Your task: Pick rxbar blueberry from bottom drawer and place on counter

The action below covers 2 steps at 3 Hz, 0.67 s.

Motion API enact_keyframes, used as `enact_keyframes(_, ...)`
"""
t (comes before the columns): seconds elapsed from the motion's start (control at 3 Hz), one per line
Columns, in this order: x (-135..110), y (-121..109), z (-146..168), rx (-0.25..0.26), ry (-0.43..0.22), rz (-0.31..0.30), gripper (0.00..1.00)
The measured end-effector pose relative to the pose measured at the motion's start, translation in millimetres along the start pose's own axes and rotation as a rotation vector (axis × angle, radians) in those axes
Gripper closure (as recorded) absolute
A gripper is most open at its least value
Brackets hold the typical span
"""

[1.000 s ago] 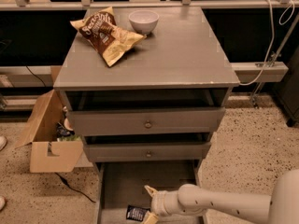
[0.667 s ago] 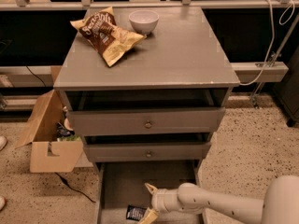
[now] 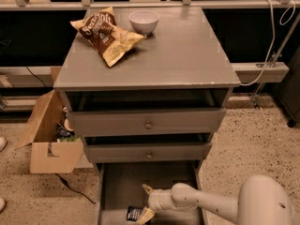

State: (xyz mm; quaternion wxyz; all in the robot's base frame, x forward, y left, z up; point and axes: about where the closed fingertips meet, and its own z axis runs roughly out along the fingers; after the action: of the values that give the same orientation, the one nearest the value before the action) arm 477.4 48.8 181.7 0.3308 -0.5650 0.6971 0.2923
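Observation:
The rxbar blueberry (image 3: 134, 213), a small dark bar with pale print, lies flat near the front left of the open bottom drawer (image 3: 112, 191). My gripper (image 3: 146, 202) is down inside that drawer, just right of the bar. It is open, with one tan fingertip (image 3: 146, 189) toward the back and the other (image 3: 145, 215) at the bar's right edge. The bar is not between the fingers. The counter (image 3: 183, 55) is the grey cabinet top above.
A brown-and-yellow chip bag (image 3: 105, 32) and a white bowl (image 3: 144, 21) sit at the counter's back left. Two upper drawers with brass knobs (image 3: 148, 124) stand slightly pulled out above the gripper. An open cardboard box (image 3: 49, 139) stands on the floor at the left.
The gripper has moved lower and slightly sideways, still beside the bar. The arm's elbow at the lower right has shifted slightly left.

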Motion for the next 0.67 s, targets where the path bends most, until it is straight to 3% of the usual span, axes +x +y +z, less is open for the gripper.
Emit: enact_keyframes(0.67, 30, -2, 39, -0.017, 0.054, 0.003, 0.0)
